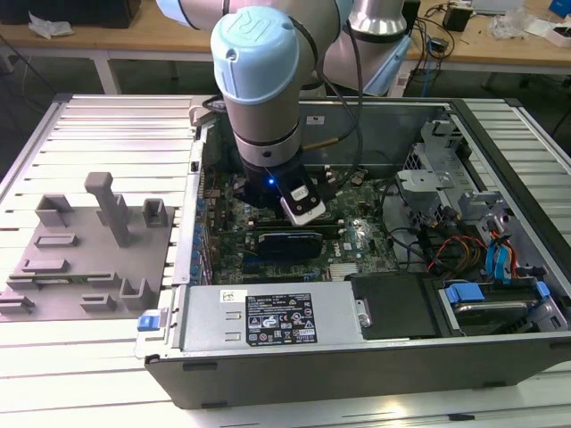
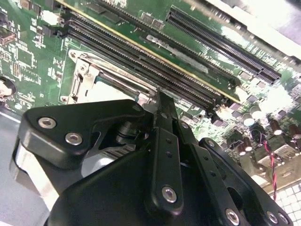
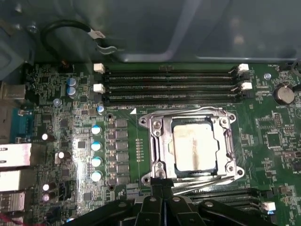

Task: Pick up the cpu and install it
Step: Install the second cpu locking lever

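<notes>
While my gripper has its fingers pressed together on nothing, their tips sit at the edge of the socket frame in the first wrist view. I see the cpu lying flat inside that frame, pale top up, so I judge placement done. Locking the frame I cannot confirm. Around it lie memory slots and the open computer case.

The cpu lies in the socket frame on the motherboard, memory slots at its twelve o'clock, capacitors at nine.
</notes>
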You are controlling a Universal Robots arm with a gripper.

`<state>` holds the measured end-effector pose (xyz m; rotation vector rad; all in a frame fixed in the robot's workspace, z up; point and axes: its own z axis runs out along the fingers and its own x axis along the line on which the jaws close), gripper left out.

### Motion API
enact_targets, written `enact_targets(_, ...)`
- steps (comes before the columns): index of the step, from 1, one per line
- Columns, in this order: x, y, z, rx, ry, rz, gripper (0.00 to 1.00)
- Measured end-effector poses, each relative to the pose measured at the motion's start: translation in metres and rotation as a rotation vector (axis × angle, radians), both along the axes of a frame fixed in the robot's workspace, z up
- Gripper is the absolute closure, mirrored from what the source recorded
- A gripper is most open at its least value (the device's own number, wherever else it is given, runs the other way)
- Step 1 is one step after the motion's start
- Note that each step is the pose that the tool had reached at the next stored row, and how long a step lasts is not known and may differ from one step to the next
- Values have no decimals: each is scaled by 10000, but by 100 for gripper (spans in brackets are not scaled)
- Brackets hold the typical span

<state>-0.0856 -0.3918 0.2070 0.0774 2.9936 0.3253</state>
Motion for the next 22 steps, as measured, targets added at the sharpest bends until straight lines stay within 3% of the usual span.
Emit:
enact_targets(2,0,-40,0,3,0,0,89)
enact_targets(4,0,-46,-1,38,-3,-2,89)
enact_targets(8,-13,-45,-22,271,-40,3,89)
enact_targets(22,-58,-35,-118,501,-61,3,89)
